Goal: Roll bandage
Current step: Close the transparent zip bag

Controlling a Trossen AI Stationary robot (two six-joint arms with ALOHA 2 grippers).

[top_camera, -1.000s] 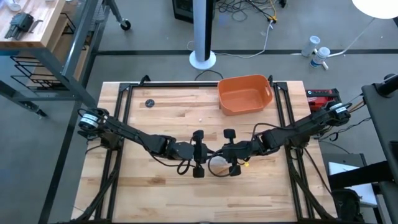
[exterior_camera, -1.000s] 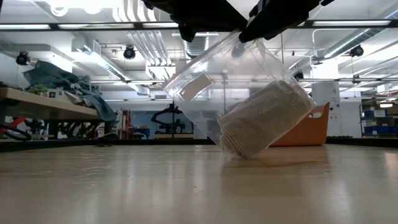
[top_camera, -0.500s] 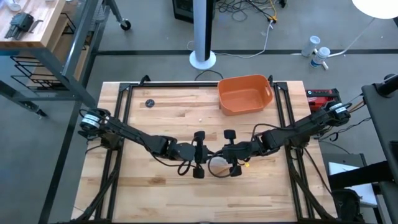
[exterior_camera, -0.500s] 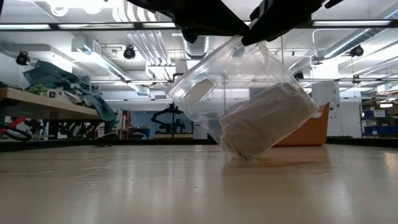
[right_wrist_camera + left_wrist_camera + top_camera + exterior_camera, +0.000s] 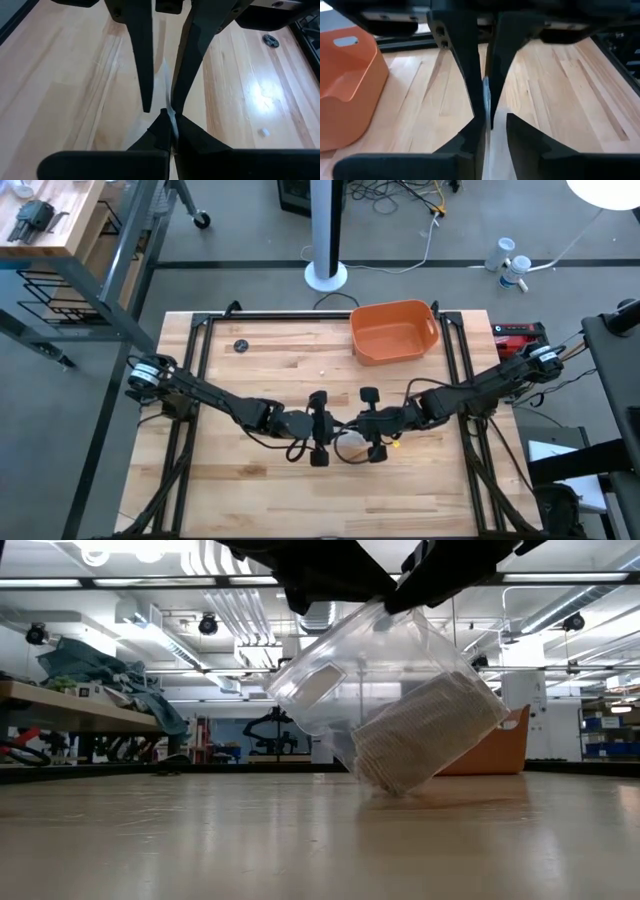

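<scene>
In the high view you have both arms meeting at the centre of the wooden table (image 5: 250,490), a little below the middle of the frame; the left gripper (image 5: 319,430) comes in from the left and the right gripper (image 5: 375,427) from the right, and between them lies a pale bundle, the clear plastic wrapper (image 5: 349,443) with the bandage inside.

The low view gives you the better look: the clear plastic wrapper (image 5: 340,680) hangs tilted in the middle of the frame, its upper edge caught under the dark gripper parts at the top; the bandage (image 5: 428,735) sits inside it as an off-white gauze roll, leaning down toward the lower left, its low end apparently touching the table, though the wrapper's film makes that hard to be sure of.

In your left wrist view the left gripper (image 5: 487,107) has its fingers slightly apart around a thin edge of the clear film; in the right wrist view the right gripper (image 5: 170,117) is pinched on the film's edge, its tips meeting low in the frame.

The orange tub (image 5: 394,331) stands at the upper right of the table, well apart from the grippers; a small black disc (image 5: 240,346) lies near the table's upper left.
</scene>
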